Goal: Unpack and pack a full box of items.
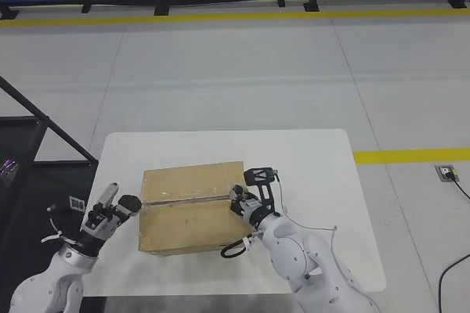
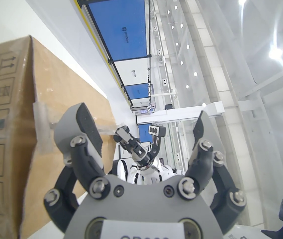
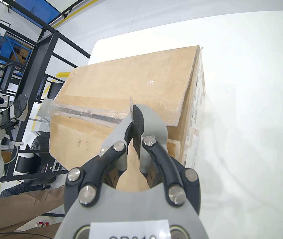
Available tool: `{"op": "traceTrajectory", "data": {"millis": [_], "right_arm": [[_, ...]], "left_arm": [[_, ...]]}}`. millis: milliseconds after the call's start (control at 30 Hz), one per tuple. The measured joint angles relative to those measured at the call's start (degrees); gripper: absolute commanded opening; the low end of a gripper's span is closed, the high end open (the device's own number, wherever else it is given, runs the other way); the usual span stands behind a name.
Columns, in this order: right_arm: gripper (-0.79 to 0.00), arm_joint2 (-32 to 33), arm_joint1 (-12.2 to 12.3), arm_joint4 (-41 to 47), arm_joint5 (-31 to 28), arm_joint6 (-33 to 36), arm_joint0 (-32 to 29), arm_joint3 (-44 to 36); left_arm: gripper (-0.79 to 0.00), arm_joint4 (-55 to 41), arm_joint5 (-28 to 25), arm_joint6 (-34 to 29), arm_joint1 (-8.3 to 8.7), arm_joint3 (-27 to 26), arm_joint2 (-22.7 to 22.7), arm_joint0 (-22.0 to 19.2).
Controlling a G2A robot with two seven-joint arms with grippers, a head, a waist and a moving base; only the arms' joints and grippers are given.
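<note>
Sitting taped shut on the white table (image 1: 313, 156), cardboard box (image 1: 192, 207); right end effector (image 3: 135, 115) at its 3 o'clock edge pinching the clear tape (image 3: 91, 116), left end effector (image 2: 141, 111) spread at 9 o'clock.

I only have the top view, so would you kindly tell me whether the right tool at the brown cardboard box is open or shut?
Observer: The right tool is shut. Its tips are at the clear tape strip along the top seam of the brown cardboard box. Whether it pinches the tape, I cannot tell.
Operator: Thank you. And how does the left tool stand?
Observer: The left tool is open, jaws wide apart, close beside the box's end corner.
Operator: How does the tape finish at that end?
Observer: It folds over the top edge and down onto the end face, which carries printed handling symbols.
</note>
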Motion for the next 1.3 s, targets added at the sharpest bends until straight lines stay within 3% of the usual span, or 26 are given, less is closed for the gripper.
{"op": "traceTrajectory", "data": {"millis": [133, 300, 733, 833, 933, 1000, 1100, 1133, 1167, 1233, 1300], "right_arm": [[-0.785, -0.1, -0.1, -0.2, 0.3, 0.0, -0.1, -0.1], [-0.785, 0.0, -0.2, -0.7, 0.6, 0.2, -0.4, -0.5], [-0.785, 0.3, -0.5, -0.9, 0.3, 0.9, -0.4, -0.5], [-0.748, 0.5, -0.6, -0.5, 0.1, 1.2, 0.0, 0.1], [-0.560, 0.5, -0.7, -0.3, 0.1, 1.4, 0.3, 0.6], [-0.526, 0.5, -0.8, -0.2, 0.2, 1.5, 0.4, 0.9], [-0.354, 0.7, -0.9, 0.0, 0.4, 1.6, 0.7, 1.3], [-0.265, 0.8, -1.0, 0.1, 0.5, 1.6, 0.8, 1.4], [-0.077, 0.9, -1.0, 0.2, 0.6, 1.6, 0.8, 1.4], [0.000, 1.2, -1.0, 0.4, 0.8, 1.6, 0.7, 1.4], [0.000, 1.6, -1.0, 0.2, 1.5, 1.4, 0.5, 1.2]], "left_arm": [[0.000, -0.3, 3.7, -1.0, -0.05, 3.4, 2.8, -3.8], [0.000, -0.3, 4.0, -0.1, -0.27, 7.8, 5.1, -6.8], [0.000, 1.0, 3.8, 0.3, -0.18, 9.7, 5.4, -6.9], [0.000, 1.5, 3.8, 0.9, -0.23, 9.8, 5.8, -6.8], [0.000, 2.1, 3.6, 1.9, -0.30, 10.1, 6.3, -7.0], [0.000, 2.6, 3.5, 2.6, -0.37, 10.2, 6.8, -7.2], [0.000, 2.8, 3.5, 2.9, -0.44, 10.5, 7.3, -7.4], [0.000, 2.8, 3.6, 3.0, -0.45, 10.6, 7.3, -7.4], [0.000, 2.8, 3.7, 3.2, -0.47, 10.7, 7.4, -7.5], [0.000, 2.7, 3.7, 3.2, -0.48, 10.7, 7.5, -7.5], [0.000, 2.7, 3.8, 3.2, -0.48, 10.7, 7.5, -7.5]]}}
